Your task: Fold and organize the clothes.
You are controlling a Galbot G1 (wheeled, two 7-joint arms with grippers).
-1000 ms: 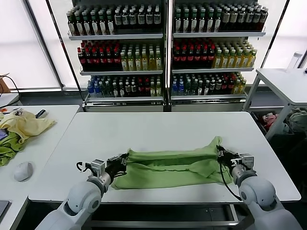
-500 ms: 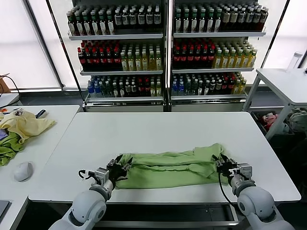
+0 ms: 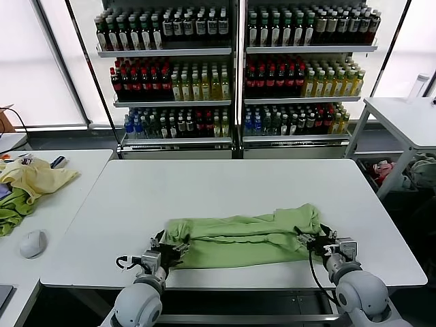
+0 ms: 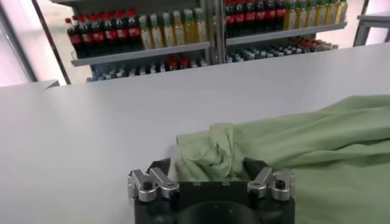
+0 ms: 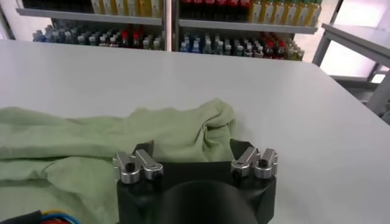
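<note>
Head view has the light green soft cotton shirt [image 3: 242, 236] lying as a long folded band near the front edge of the white table [image 3: 225, 184], so you're at the release right after a lengthwise fold. Your left gripper [image 3: 165, 253] sits at the shirt's left end and your right gripper [image 3: 311, 244] at its right end, both with fingers spread apart and nothing pinched; the wrist views show cloth just lying bunched between the open fingers. A second ago both were clamped on the ends and holding the fabric a bit farther back and up. I'd say you next close your left gripper on the shirt's left end and drag it left, while the right stays open about where it is.
</note>
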